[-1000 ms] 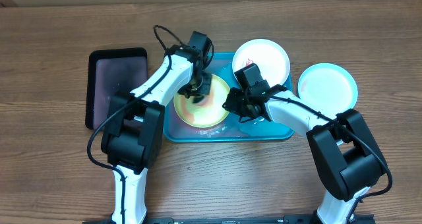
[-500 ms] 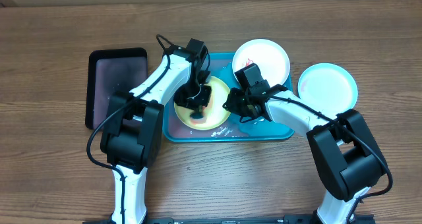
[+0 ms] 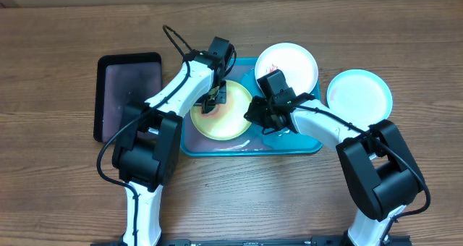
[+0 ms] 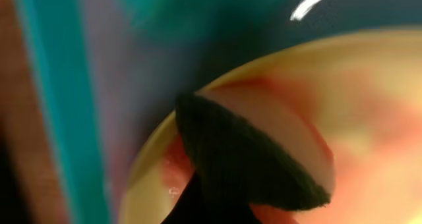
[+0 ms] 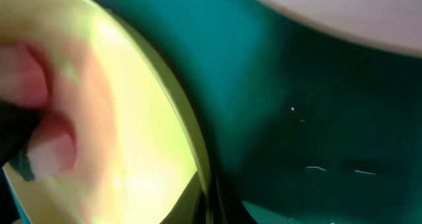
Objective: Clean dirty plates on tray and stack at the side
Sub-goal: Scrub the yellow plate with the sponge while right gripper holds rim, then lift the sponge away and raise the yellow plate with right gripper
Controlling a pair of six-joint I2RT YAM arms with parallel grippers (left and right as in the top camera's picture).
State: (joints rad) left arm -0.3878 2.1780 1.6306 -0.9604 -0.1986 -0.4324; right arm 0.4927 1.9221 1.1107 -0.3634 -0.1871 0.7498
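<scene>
Wood-grain desk (image 3: 58, 29) is carrying the glossy turquoise tray (image 3: 304, 146), which has rounded corners. The round yellow-green plate (image 3: 224, 123), red-smeared, is lying under the left end effector (image 3: 215, 98), which is grasping a coarse dark pad (image 4: 244, 158). The right end effector (image 3: 255, 117) is pinching that plate's rim. The smooth white plate (image 3: 289, 61) is sitting just beyond it.

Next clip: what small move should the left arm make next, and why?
Probably wipe the dark pad across the yellow-green plate again: red smears show around it, and the right claw appears to hold the rim.
</scene>
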